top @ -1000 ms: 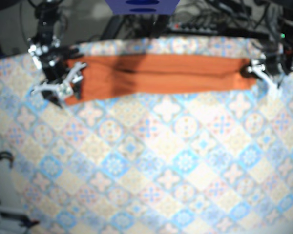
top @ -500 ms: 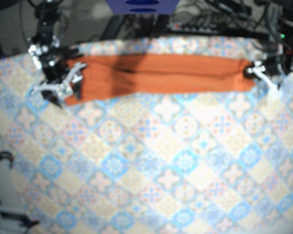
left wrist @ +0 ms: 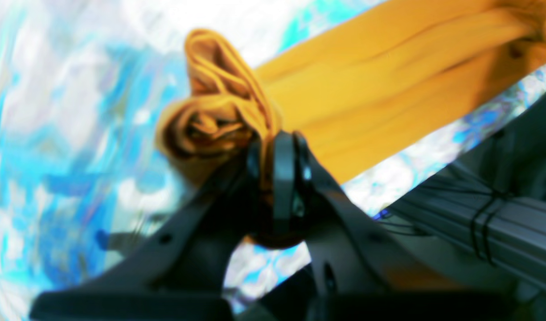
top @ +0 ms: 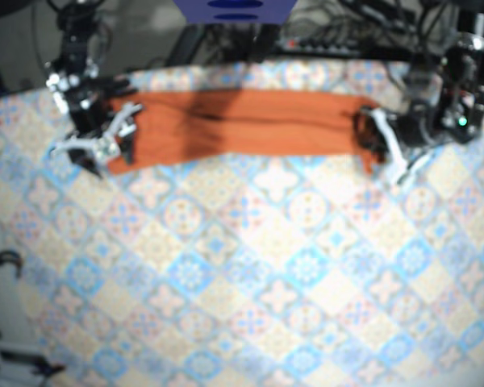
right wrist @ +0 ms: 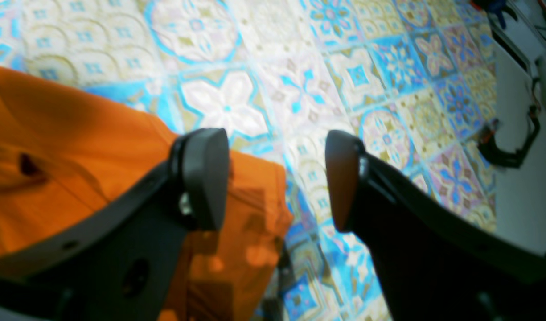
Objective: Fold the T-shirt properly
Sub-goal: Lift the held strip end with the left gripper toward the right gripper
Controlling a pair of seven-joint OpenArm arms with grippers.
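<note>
One orange T-shirt (top: 242,121), left claw (left wrist: 273,154) pinching its end, right claw (right wrist: 275,176) spread

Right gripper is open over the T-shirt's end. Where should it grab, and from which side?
Probably the free end corner of the T-shirt, which sits right under the right gripper. The shirt lies as a flat folded band, so come straight down from above, straddling the short end edge. The left gripper is shut on the opposite end.

My bench (top: 250,274), patterned in blue and cream tiles, carries the orange T-shirt (top: 242,121), lying as a long strip near its far edge.
</note>
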